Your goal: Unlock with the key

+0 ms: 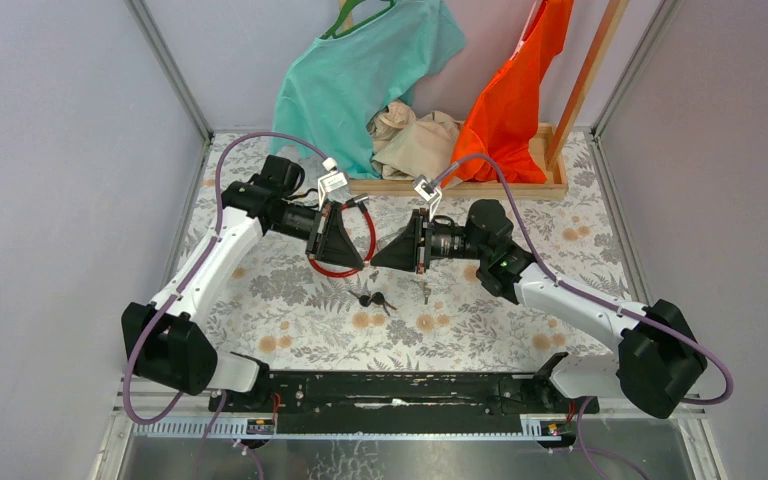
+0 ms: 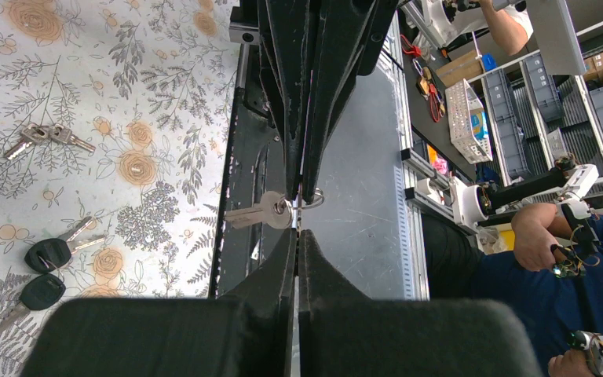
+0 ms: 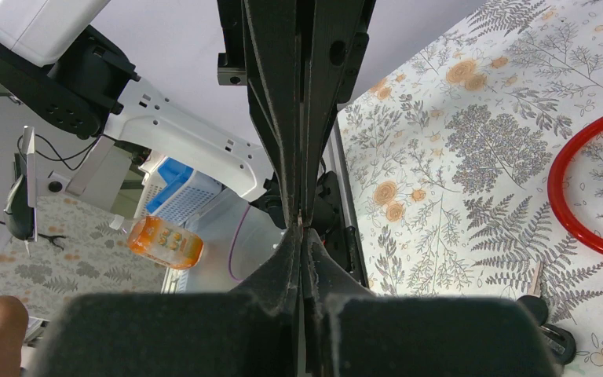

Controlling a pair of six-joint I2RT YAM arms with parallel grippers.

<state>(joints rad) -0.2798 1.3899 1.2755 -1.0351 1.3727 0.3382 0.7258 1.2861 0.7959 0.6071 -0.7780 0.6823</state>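
Left gripper (image 2: 299,224) is clamped tight, and I've got the key (image 2: 257,212) by its ring, blade sticking out sideways, clear of the table (image 2: 165,94). Right gripper (image 3: 300,226) is pressed fully closed, and I see the same key between its fingers. From above, the two face each other, tips near. The red cable (image 3: 557,188) loops on the table just beside the left gripper. Black keys (image 2: 45,255) and a silver pair (image 2: 43,135) lie nearby.
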